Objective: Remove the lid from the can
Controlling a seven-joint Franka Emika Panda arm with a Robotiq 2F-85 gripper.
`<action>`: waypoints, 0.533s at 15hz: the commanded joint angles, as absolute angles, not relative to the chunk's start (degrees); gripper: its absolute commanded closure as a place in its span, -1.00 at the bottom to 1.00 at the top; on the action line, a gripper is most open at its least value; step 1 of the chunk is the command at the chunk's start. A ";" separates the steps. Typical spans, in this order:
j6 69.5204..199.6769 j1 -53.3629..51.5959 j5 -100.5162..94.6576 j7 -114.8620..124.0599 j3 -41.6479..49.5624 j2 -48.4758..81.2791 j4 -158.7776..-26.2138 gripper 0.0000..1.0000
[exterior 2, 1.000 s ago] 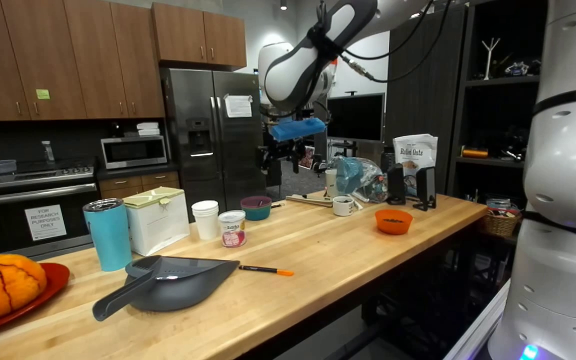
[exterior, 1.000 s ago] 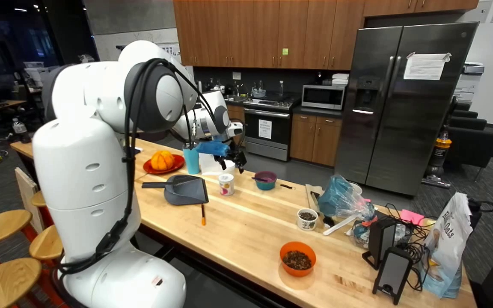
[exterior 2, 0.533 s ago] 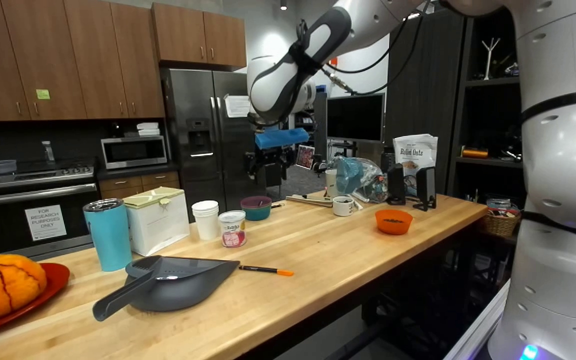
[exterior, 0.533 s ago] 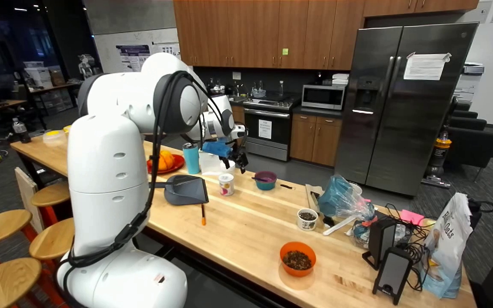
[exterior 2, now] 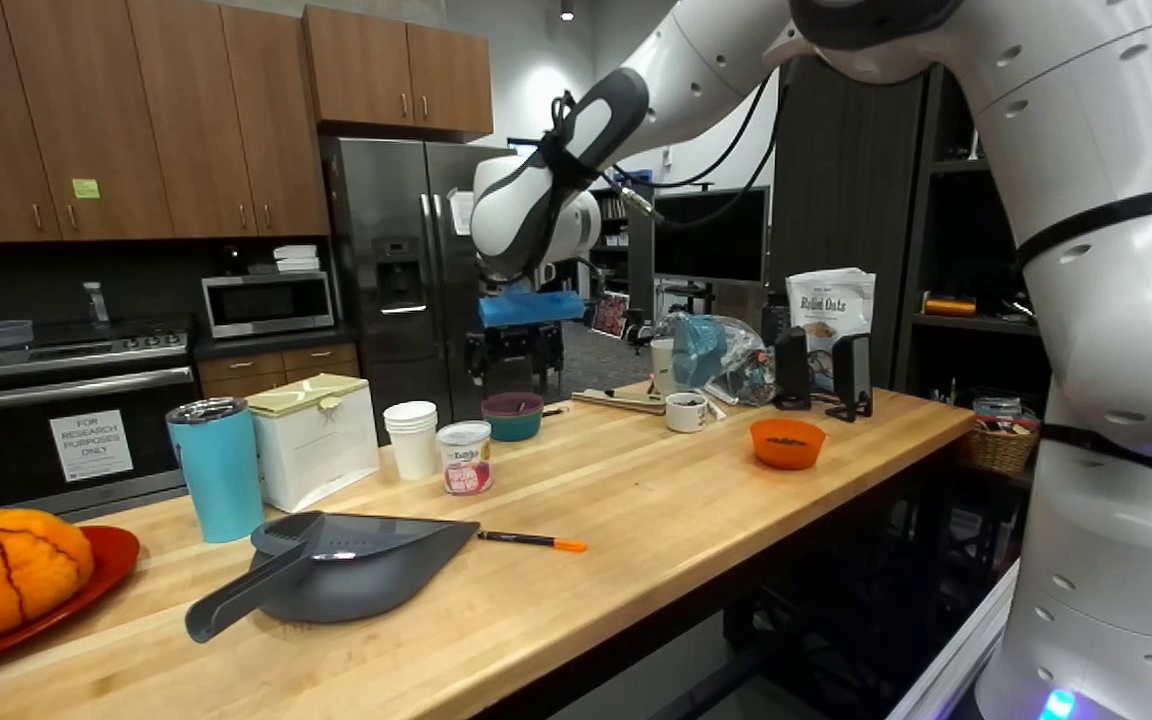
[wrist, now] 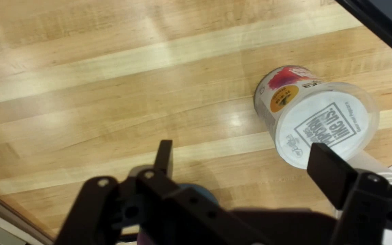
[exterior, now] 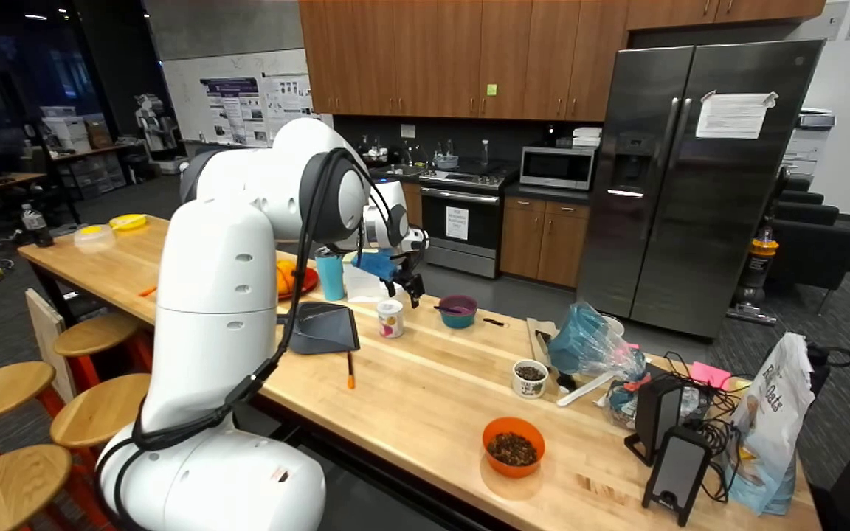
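Note:
The can (exterior: pixel 390 324) is a small white and pink tin standing upright on the wooden table; it also shows in an exterior view (exterior 2: pixel 467 470) and the wrist view (wrist: pixel 286 89). Its pale, translucent lid (wrist: pixel 328 119) is seated on top and also shows in both exterior views (exterior: pixel 389 305) (exterior 2: pixel 463 432). My gripper (wrist: pixel 242 149) is open and empty. In the wrist view one fingertip overlaps the lid's edge in the picture. In both exterior views the gripper (exterior: pixel 404 290) (exterior 2: pixel 516 368) hangs above the table behind the can, apart from it.
A teal and purple bowl (exterior 2: pixel 513 418) stands near the gripper. Stacked white cups (exterior 2: pixel 412 445), a white box (exterior 2: pixel 321 450) and a blue tumbler (exterior 2: pixel 219 475) stand beside the can. A grey dustpan (exterior 2: pixel 366 570) and a marker (exterior 2: pixel 531 540) lie in front. An orange bowl (exterior: pixel 513 446) stands farther off.
The arm has lowered and moved the gripper down towards the table, near the can and the teal bowl. The can and its lid have not moved.

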State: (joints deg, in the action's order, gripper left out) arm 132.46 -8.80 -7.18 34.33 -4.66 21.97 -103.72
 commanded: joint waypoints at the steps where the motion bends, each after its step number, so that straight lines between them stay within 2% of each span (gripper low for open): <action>1: 132.47 -10.81 -5.44 35.04 -3.04 24.54 -100.12 -1.00; 5: 130.83 -11.90 -5.49 35.99 -1.91 27.03 -96.67 -1.00; 8: 132.05 -10.66 -4.97 34.70 -0.65 25.84 -99.26 -1.00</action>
